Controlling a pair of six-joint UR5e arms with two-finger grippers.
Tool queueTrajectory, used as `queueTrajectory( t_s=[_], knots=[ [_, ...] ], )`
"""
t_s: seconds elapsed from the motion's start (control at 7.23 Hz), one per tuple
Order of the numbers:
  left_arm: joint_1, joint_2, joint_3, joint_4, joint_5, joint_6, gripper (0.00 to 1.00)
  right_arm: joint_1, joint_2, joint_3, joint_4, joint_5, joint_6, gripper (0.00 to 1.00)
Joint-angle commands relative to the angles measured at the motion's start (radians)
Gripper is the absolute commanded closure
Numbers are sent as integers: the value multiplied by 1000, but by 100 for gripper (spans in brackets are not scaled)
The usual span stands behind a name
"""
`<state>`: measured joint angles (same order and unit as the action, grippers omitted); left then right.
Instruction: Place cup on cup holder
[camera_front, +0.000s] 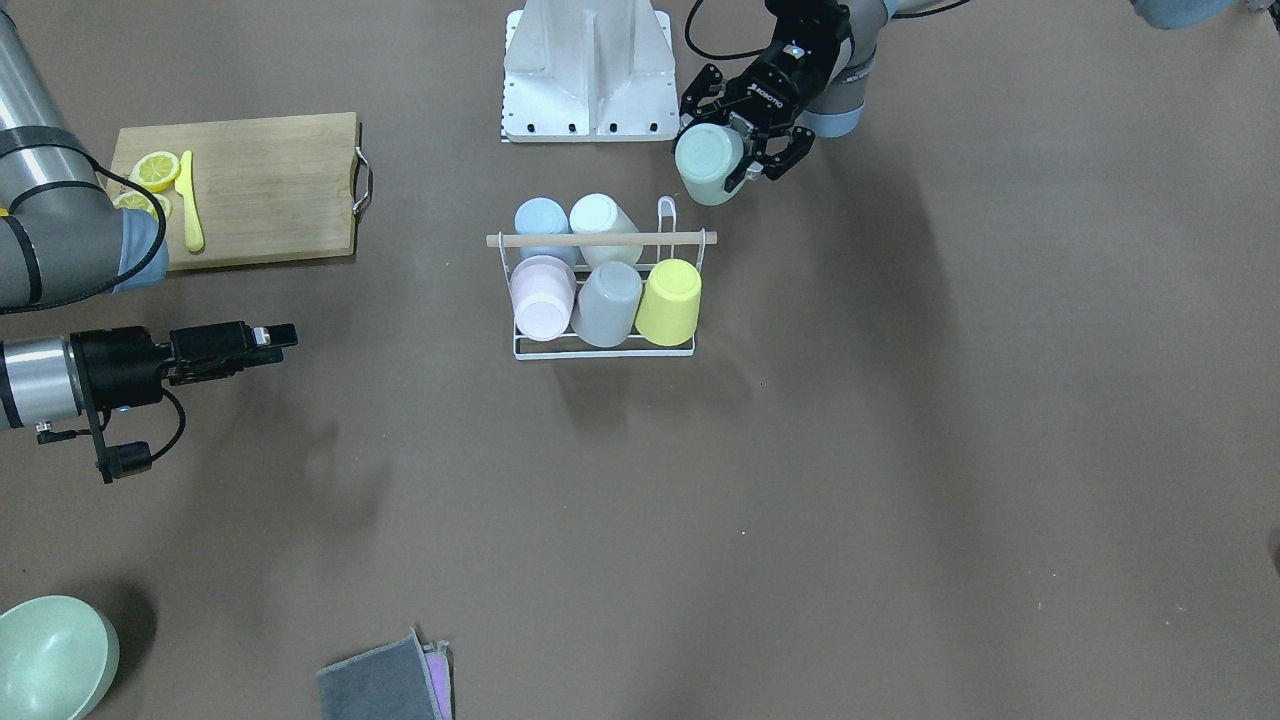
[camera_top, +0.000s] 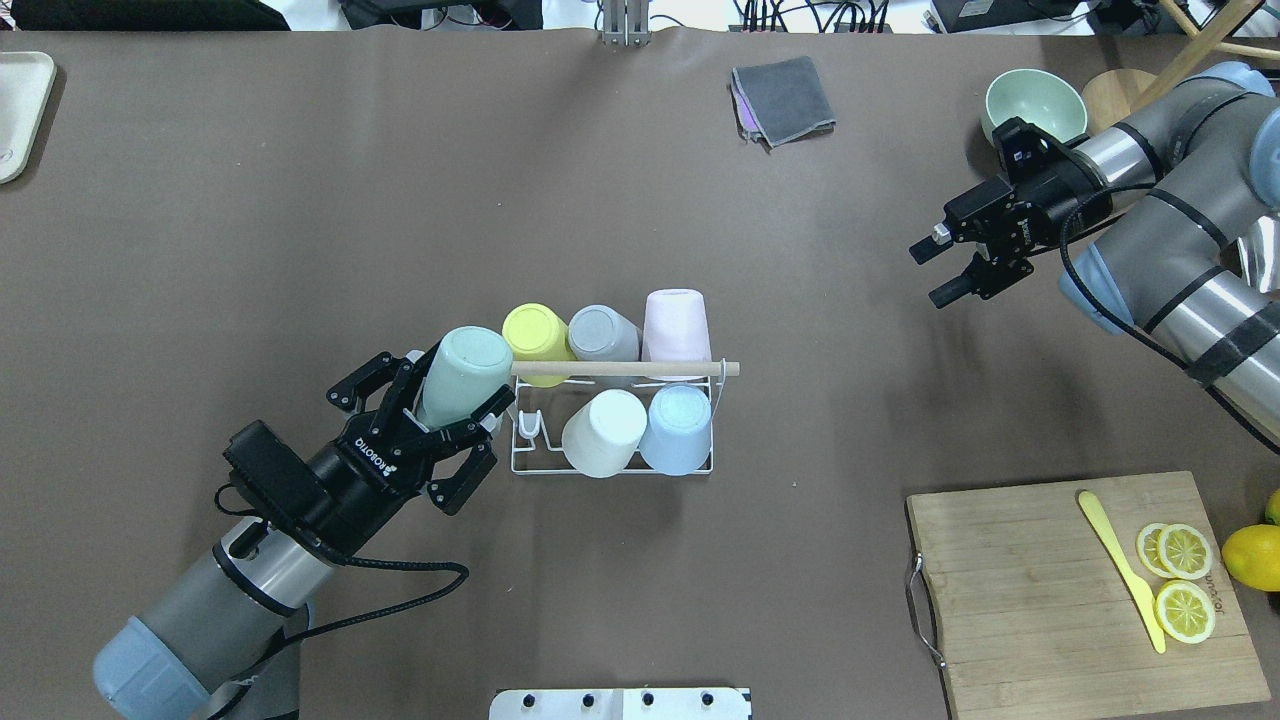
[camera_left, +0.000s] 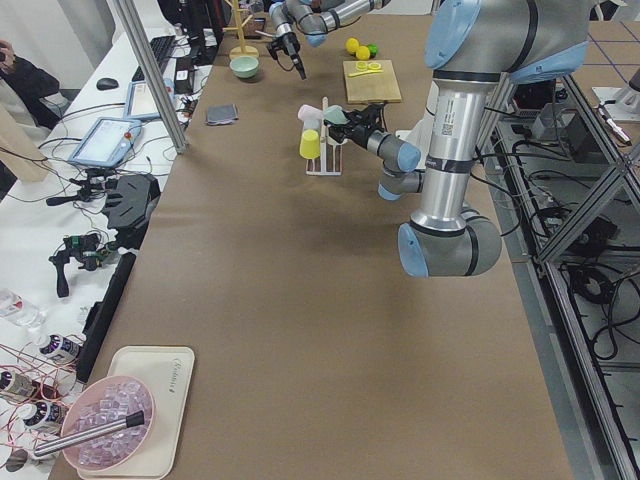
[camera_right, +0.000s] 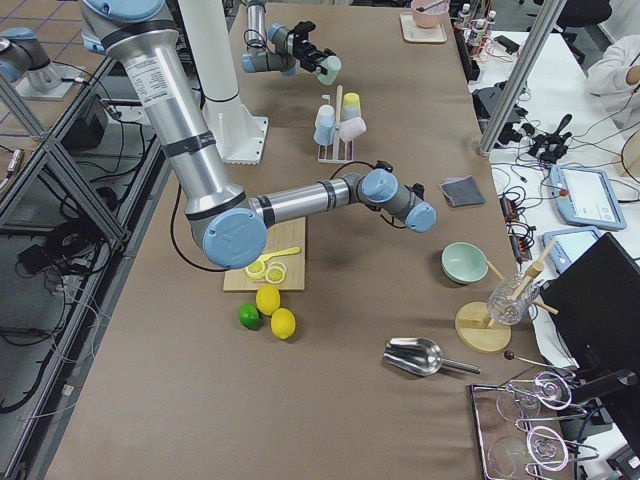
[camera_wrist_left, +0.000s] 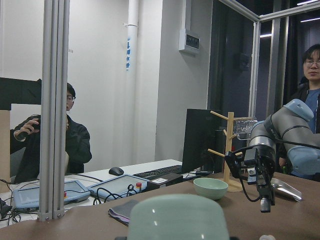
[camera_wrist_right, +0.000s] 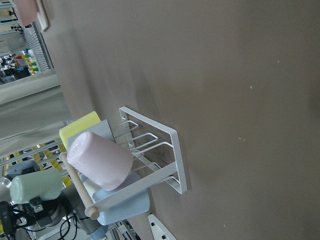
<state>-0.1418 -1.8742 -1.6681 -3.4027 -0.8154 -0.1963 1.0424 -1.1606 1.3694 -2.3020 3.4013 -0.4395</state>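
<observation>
your left gripper (camera_top: 450, 395) is clamped on the mint green cup (camera_top: 462, 372), tilted and off the table, just beside the end of the cup holder (camera_top: 625, 369), near its 1 free prong (camera_top: 528, 424). the holder carries 5 cups (camera_top: 603, 432): yellow, grey, pink, white, blue. your right gripper (camera_top: 940, 272) hangs well apart, jaws spread, nothing between them.
</observation>
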Motion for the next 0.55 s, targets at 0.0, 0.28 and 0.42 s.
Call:
queueTrajectory(
  t_s=[0.0, 0.28, 0.42],
  knots=[
    [-4, -28, 21, 0, 15, 14, 100, 11, -1, 2, 1, -108, 27, 1],
    [-2, -46, 25, 2, 15, 21, 100, 7, -2, 20, 7, -141, 31, 2],
    [-1, -54, 31, 3, 15, 21, 100, 10, -25, 33, 7, -145, 31, 2]
  ],
)
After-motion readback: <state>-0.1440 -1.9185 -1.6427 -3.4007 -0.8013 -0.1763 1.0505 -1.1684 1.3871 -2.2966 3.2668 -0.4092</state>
